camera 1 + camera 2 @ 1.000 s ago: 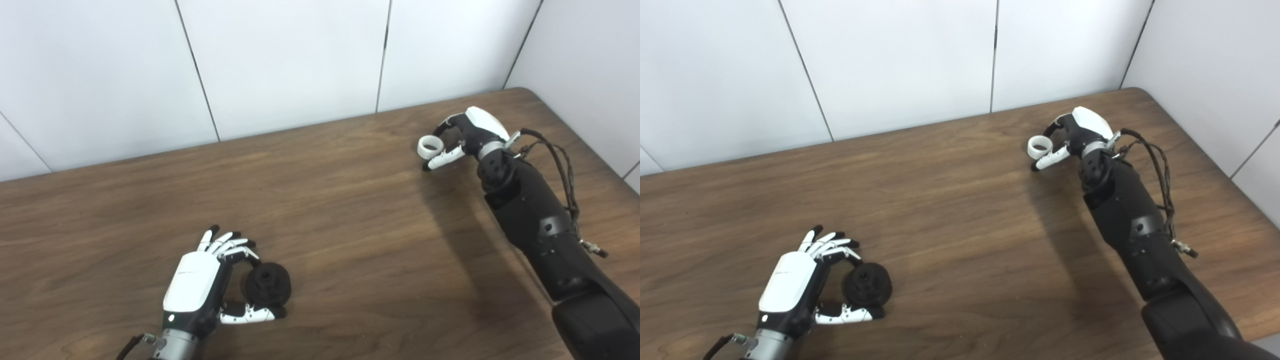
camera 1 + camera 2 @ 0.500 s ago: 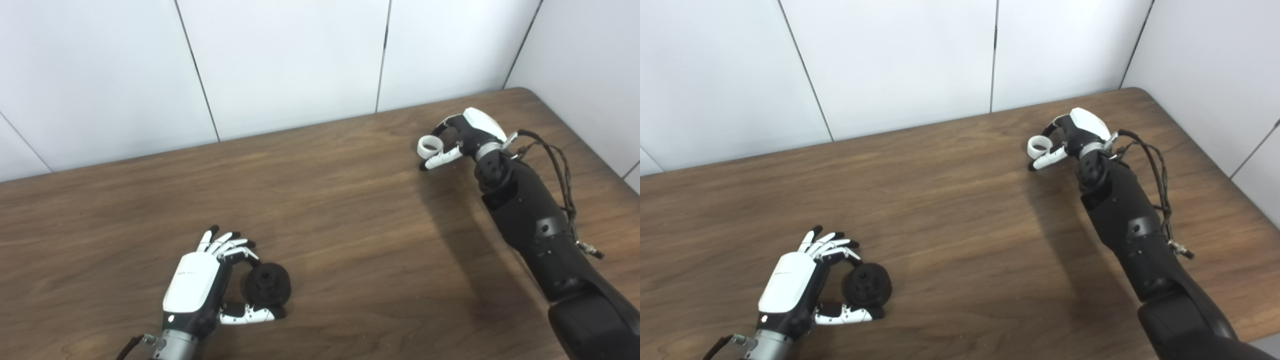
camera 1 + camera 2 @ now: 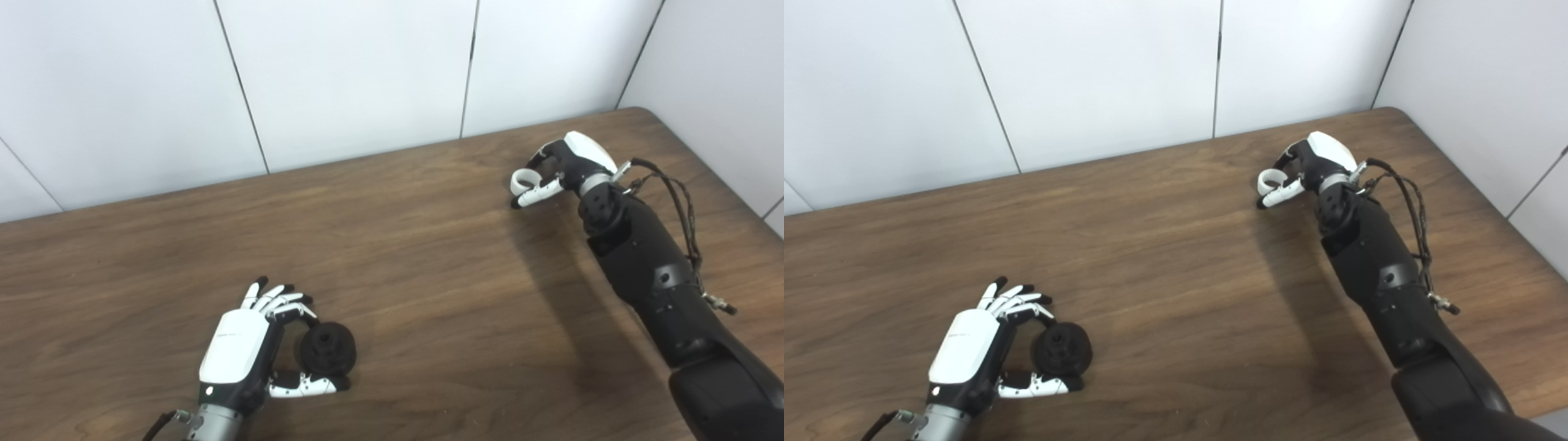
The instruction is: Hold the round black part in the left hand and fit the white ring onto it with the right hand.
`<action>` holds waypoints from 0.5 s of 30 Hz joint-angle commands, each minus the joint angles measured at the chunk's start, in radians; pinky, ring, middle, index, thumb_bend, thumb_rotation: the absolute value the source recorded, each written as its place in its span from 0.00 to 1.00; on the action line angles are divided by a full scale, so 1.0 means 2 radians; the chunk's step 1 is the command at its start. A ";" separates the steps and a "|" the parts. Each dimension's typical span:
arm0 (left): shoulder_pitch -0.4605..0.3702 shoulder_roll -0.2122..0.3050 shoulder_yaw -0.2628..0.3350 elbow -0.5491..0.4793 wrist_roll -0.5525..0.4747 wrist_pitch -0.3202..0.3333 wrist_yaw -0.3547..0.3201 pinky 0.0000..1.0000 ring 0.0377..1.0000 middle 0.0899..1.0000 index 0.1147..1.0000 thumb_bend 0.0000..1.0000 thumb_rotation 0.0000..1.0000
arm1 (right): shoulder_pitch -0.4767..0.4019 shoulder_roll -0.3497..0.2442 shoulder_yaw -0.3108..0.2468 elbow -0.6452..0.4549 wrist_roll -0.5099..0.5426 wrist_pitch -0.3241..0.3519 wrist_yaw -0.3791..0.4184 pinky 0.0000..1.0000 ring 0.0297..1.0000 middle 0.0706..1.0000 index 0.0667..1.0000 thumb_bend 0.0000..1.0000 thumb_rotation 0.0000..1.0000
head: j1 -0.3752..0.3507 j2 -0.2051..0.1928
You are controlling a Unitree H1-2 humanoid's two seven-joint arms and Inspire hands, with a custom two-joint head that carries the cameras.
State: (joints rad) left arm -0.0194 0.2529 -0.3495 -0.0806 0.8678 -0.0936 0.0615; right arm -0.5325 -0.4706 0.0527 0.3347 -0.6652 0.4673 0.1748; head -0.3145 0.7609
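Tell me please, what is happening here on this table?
A humanoid robot is putting two parts together at a wooden table. Its left hand is low at the near edge, fingers and thumb curled around the round black part, which seems to rest on the table. Its right hand, far across the table near the wall, pinches the white ring. The two parts are far apart, so the ring is not yet fitted.

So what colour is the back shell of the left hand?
White, above a black wrist section; the left hand shows best in the left eye view.
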 commanded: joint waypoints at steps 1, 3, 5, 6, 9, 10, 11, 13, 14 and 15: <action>0.005 0.008 0.001 -0.004 0.006 0.007 -0.010 1.00 0.87 0.75 0.42 0.52 0.05 | -0.016 -0.010 -0.009 -0.011 0.003 0.001 -0.014 0.99 0.89 0.78 0.45 0.54 0.15 | -0.001 0.000; 0.005 0.008 0.002 -0.004 0.006 0.007 -0.010 1.00 0.87 0.75 0.42 0.52 0.05 | -0.014 -0.007 -0.015 -0.015 0.000 0.001 -0.013 1.00 0.90 0.79 0.45 0.53 0.14 | -0.001 0.000; 0.005 0.008 0.002 -0.004 0.005 0.007 -0.010 1.00 0.87 0.75 0.42 0.52 0.05 | -0.012 -0.007 -0.016 -0.019 -0.003 0.001 -0.011 0.97 0.90 0.79 0.45 0.53 0.14 | -0.001 0.001; 0.005 0.008 0.002 -0.005 0.005 0.006 -0.009 1.00 0.87 0.75 0.42 0.52 0.05 | -0.012 -0.005 -0.020 -0.020 -0.008 0.001 -0.010 0.96 0.89 0.78 0.45 0.52 0.14 | -0.001 0.002; 0.005 0.007 0.002 -0.006 0.005 0.007 -0.010 1.00 0.87 0.75 0.42 0.52 0.05 | -0.010 -0.005 -0.022 -0.022 -0.015 0.001 -0.006 0.84 0.82 0.72 0.45 0.52 0.13 | -0.001 0.002; 0.005 0.007 0.002 -0.006 0.006 0.007 -0.009 1.00 0.87 0.75 0.42 0.52 0.05 | -0.009 -0.005 -0.024 -0.024 -0.016 0.001 -0.003 0.82 0.81 0.71 0.45 0.52 0.13 | -0.001 0.003; 0.005 0.007 0.002 -0.006 0.006 0.007 -0.009 1.00 0.87 0.75 0.42 0.52 0.05 | -0.007 -0.007 -0.022 -0.027 -0.016 0.001 -0.002 0.80 0.80 0.71 0.45 0.52 0.13 | -0.001 0.003; 0.005 0.008 0.002 -0.007 0.007 0.008 -0.011 1.00 0.87 0.75 0.42 0.52 0.05 | -0.003 -0.011 -0.019 -0.033 -0.013 0.001 0.002 0.79 0.80 0.71 0.45 0.52 0.13 | -0.001 0.003; 0.005 0.008 0.002 -0.008 0.006 0.008 -0.011 1.00 0.87 0.75 0.42 0.52 0.05 | -0.001 -0.012 -0.017 -0.036 -0.011 0.001 0.003 0.77 0.80 0.71 0.45 0.52 0.13 | -0.001 0.003; 0.005 0.007 0.003 -0.008 0.006 0.008 -0.011 1.00 0.87 0.75 0.42 0.52 0.05 | 0.001 -0.013 -0.017 -0.037 -0.011 0.001 0.005 0.78 0.82 0.73 0.45 0.52 0.13 | -0.001 0.003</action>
State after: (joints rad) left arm -0.0181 0.2527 -0.3484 -0.0834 0.8678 -0.0925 0.0598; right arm -0.5081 -0.4687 0.0222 0.2899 -0.6878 0.4673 0.1865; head -0.3160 0.7655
